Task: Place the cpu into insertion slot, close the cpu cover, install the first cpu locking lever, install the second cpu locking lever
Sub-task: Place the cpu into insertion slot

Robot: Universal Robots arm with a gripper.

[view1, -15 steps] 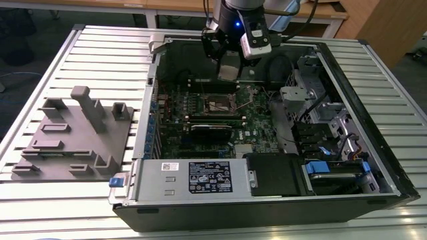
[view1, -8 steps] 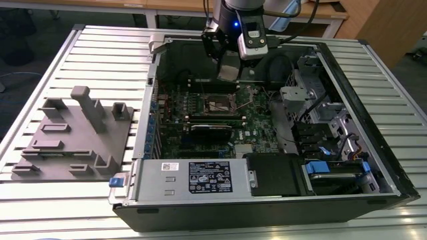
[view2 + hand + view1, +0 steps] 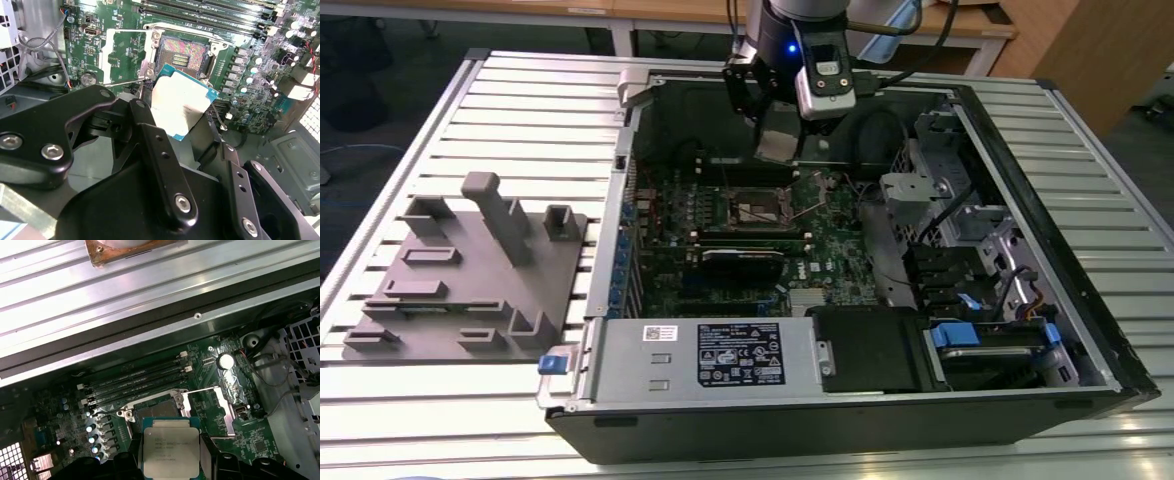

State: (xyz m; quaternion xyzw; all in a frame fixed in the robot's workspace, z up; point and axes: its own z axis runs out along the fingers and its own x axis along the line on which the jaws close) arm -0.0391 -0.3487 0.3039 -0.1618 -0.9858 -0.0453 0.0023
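You have one slatted metal bench (image 3: 520,110) under everything. On it, one open computer case (image 3: 854,425) takes the middle and the exterior view's right, and one grey moulded fixture (image 3: 467,290) lies just beside it on the exterior view's left. Inside the case lies one green motherboard (image 3: 834,255). One arm comes down from the upper middle of the exterior view, and its gripper (image 3: 777,145) hangs over the far part of the board. Its two fingers (image 3: 150,135) are clenched onto opposite edges of the one cpu (image 3: 182,107), parted only as wide as the chip, whose silver top shows in both wrist views. The cpu is up in the fingers above the board, not seated. In the second wrist view the one insertion slot (image 3: 182,55) shows bare, its contact field uncovered, with a corner of the chip overlapping its rim in the picture. One cpu cover (image 3: 149,52) is swung open, away from the slot and just beside it, with green board showing through its cut-out.
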